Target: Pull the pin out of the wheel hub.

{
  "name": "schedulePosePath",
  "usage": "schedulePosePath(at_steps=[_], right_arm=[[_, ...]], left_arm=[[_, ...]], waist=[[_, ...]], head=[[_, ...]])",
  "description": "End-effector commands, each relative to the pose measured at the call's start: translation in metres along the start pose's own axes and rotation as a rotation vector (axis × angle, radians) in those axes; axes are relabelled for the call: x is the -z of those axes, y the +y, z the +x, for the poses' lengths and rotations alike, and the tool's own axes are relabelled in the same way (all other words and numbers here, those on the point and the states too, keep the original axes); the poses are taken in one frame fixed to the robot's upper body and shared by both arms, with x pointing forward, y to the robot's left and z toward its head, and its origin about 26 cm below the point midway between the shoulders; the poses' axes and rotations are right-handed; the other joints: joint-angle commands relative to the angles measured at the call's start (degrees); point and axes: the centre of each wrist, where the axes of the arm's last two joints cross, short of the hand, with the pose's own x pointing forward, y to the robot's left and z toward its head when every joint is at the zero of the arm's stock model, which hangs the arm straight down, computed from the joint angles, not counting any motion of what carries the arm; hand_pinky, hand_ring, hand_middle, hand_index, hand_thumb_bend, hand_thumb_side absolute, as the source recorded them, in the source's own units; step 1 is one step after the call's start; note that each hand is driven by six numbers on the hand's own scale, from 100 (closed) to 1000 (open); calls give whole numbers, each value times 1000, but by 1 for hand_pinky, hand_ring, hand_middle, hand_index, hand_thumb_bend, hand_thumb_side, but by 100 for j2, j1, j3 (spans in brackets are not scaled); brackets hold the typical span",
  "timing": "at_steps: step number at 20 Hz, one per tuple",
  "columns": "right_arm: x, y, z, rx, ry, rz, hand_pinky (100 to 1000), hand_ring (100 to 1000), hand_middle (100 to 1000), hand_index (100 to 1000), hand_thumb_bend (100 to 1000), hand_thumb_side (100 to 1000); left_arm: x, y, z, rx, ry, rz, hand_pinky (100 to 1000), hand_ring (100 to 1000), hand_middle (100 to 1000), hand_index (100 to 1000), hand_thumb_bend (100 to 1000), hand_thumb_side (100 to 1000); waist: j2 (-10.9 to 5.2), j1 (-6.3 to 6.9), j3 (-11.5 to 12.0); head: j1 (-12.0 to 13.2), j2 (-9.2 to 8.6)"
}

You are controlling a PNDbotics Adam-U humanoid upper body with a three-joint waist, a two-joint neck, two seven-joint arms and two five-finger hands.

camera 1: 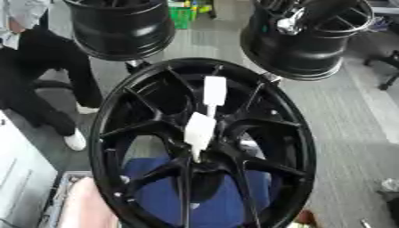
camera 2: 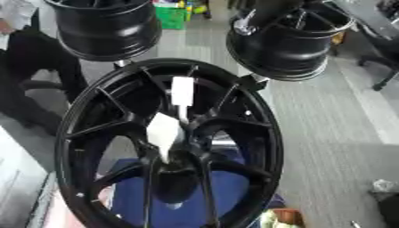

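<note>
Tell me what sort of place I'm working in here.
Probably a workshop or factory floor: a black wheel stands in front, two more rims behind it, on grey flooring.

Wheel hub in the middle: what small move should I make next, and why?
Probably bring one hand in toward the lower white pin, fingers open, ready to close round it. It sticks out of the centre of the wheel hub, with a second white pin just above it. Nothing grips either pin, and no hand shows near them.

Even indoor light, soft blur throughout — dull sheen on the black wheel hub (camera 1: 202,147), faint shadows
</note>
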Motion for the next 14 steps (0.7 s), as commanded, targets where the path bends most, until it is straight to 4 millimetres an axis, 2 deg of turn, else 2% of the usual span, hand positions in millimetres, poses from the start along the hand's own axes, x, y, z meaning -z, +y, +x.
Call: schedulePosePath(at_steps=[1,6,9,14], right_arm=[[-5,-7,3,2,1,7,904,895,880,935,138,603],[-6,0,14,11,25,17,898,887,872,934,112,612],[-7,3,23,25,47,-2,896,882,868,932,108,571],[-4,10,39,73,39,7,893,869,860,923,100,609]], left_arm=[[5,4,6,7,-25,-1,654,629,584,737,530,551],[5,3,5,11,-19,-12,654,629,584,737,528,553],[5,3,5,10,-18,-15,654,629,584,737,527,554],[5,2,4,12,-13,-20,654,628,583,736,526,555]], waist=[[-78,21,0],[-58,2,-7],[-42,-3,1],[-12,-13,20]], head=[[-9,-26],[57,-31],[81,-37],[88,-43]])
